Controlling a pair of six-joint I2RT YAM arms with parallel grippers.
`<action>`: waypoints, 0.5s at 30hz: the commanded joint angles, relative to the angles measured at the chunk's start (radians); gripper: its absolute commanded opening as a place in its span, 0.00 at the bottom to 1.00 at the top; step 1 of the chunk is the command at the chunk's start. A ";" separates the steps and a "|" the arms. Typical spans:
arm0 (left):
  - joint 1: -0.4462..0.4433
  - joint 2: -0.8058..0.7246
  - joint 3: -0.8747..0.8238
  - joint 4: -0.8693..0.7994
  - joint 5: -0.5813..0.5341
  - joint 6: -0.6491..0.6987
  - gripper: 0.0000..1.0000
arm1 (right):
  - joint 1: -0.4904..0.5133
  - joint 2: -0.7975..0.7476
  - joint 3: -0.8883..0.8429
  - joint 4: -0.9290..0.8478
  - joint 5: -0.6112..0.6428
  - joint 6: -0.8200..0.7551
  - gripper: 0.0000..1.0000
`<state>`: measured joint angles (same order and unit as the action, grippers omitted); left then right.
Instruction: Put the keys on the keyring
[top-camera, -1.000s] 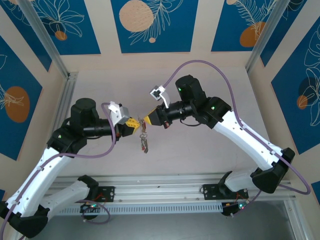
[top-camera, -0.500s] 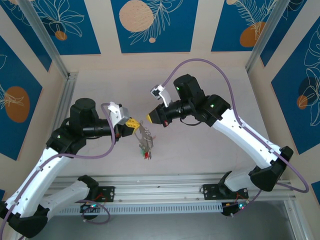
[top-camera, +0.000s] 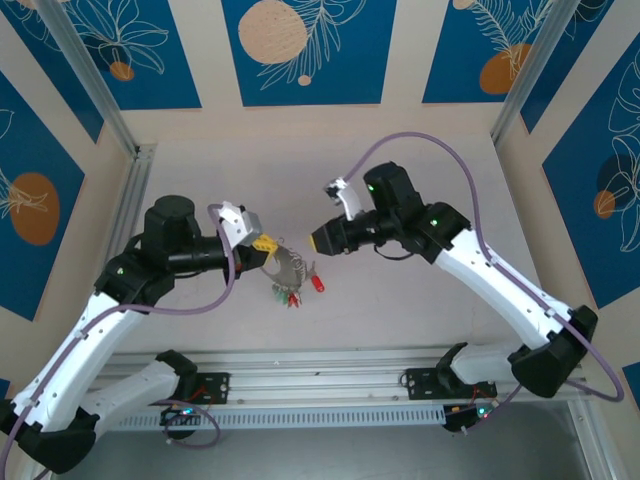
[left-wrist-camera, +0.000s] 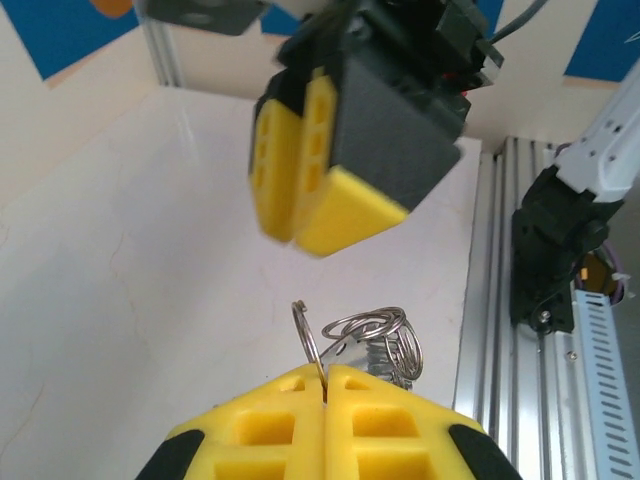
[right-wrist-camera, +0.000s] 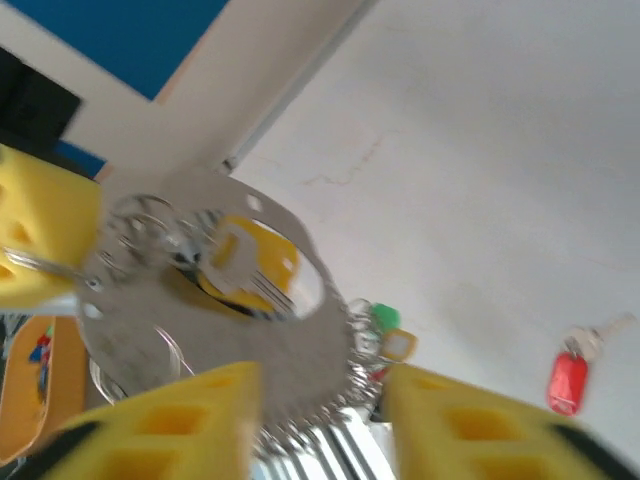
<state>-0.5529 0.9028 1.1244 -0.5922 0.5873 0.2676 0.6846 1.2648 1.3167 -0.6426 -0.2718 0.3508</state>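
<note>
Clamping the keyring (left-wrist-camera: 312, 345) wire between shut pads, the left gripper (top-camera: 265, 247) carries the whole bunch on a thin pinch. The loop juts out past its fingertips, and the keys (top-camera: 287, 293), green and yellow heads among them, hang below. That pinch looks like the weak point: a nudge from the other arm could swivel the loop or pull it free. The right gripper (top-camera: 320, 240) faces it from just beside, jaws apart and holding nothing. A red key (top-camera: 318, 283) lies loose on the table (top-camera: 400, 310) beneath the gap between the two grippers, off the ring. Lifting it flat off the surface may be awkward, and a low reach could snag the hanging keys. Both forearms stretch roughly level toward the middle, wrists facing each other, elbows bent outward.
</note>
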 joint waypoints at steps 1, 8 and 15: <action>0.008 -0.011 -0.005 0.021 -0.060 -0.032 0.00 | -0.079 -0.106 -0.128 0.021 0.038 0.092 0.55; 0.116 -0.040 -0.074 0.082 -0.014 -0.157 0.00 | -0.168 -0.082 -0.295 0.003 0.022 0.065 0.60; 0.220 -0.041 -0.108 0.068 -0.020 -0.215 0.00 | -0.155 0.242 -0.170 0.031 -0.067 -0.042 0.56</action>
<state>-0.3649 0.8799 1.0260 -0.5671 0.5522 0.0944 0.5232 1.4273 1.0817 -0.6281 -0.2783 0.3641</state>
